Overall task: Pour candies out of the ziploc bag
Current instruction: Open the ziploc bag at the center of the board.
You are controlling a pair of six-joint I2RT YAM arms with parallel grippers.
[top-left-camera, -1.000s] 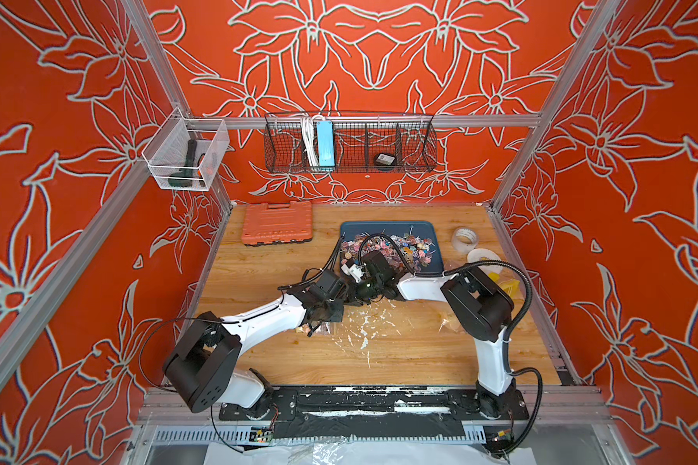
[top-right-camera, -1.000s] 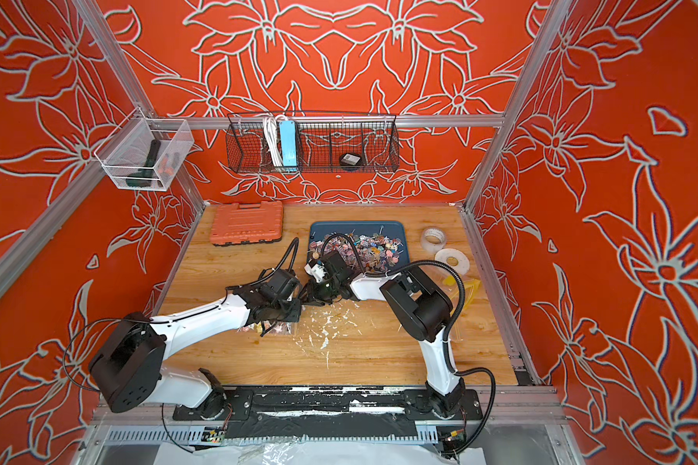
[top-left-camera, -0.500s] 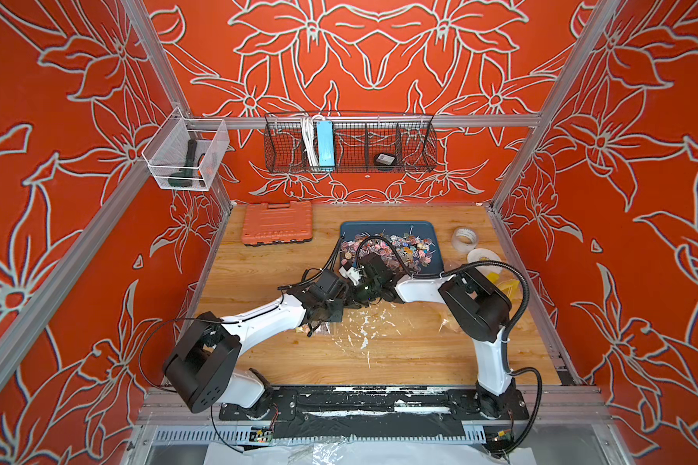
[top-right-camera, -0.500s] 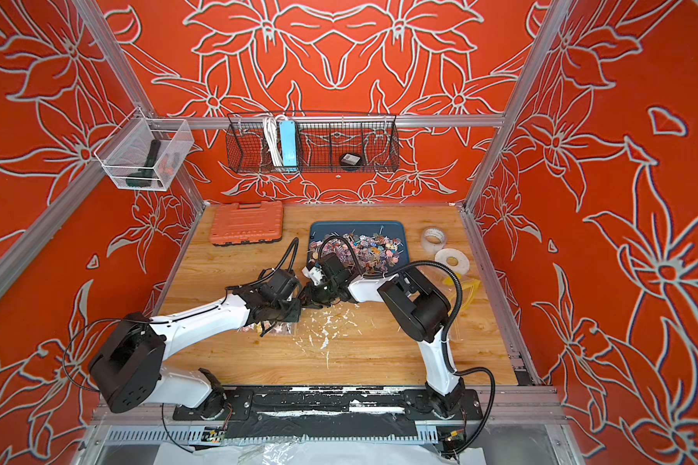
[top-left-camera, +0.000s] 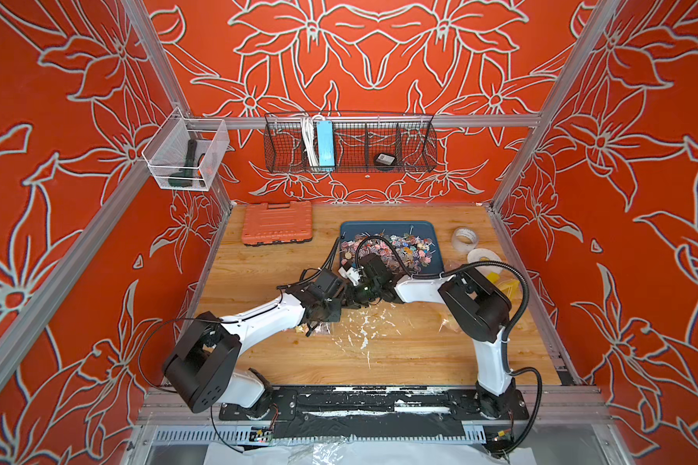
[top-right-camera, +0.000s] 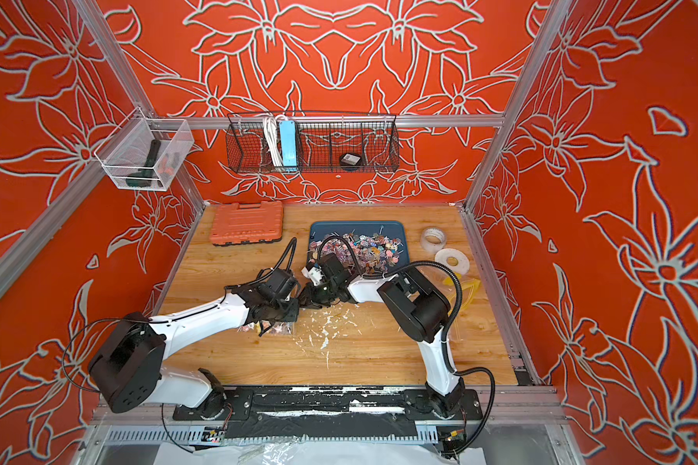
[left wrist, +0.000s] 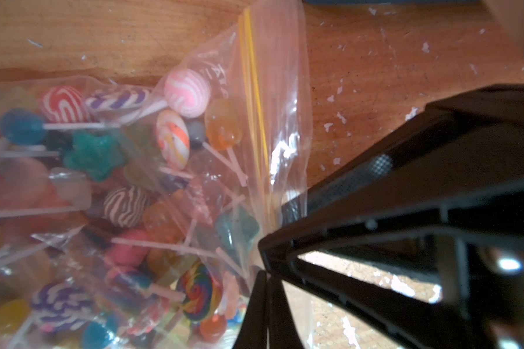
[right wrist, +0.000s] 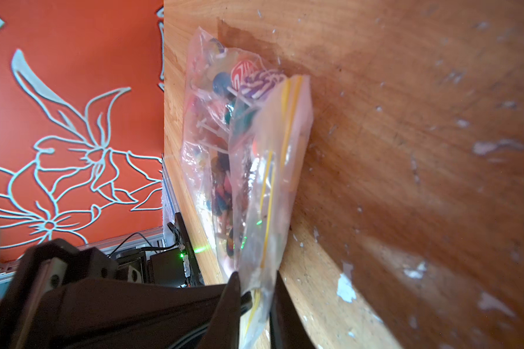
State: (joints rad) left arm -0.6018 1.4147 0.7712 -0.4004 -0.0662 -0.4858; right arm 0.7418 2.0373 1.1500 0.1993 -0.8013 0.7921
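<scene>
ziploc bag (left wrist: 212, 187): lies on the wood table (top-left-camera: 399, 354), left of centre, just in front of the tray (top-left-camera: 387, 225); largely hidden under the left arm in both top views.
candies (left wrist: 186, 90): packed inside the bag, up against the zip strip (left wrist: 254, 90); a loose heap also lies on the tray.
zip strip: yellow line along the bag's mouth edge; sealed or parted cannot be told.
left gripper (left wrist: 265, 276): jaws together, clamped on the bag's mouth edge.
right gripper (right wrist: 256, 275): jaws a narrow gap apart, one finger each side of the zip strip; firm pinch cannot be told.
tray edge: near rim just behind both grippers.
open room: bare wood from the bag to the table's front edge, speckled with white flecks (top-left-camera: 363, 326); orange case (top-left-camera: 277, 223) rear left and tape rolls (top-left-camera: 465, 238) rear right, well apart from the bag.
</scene>
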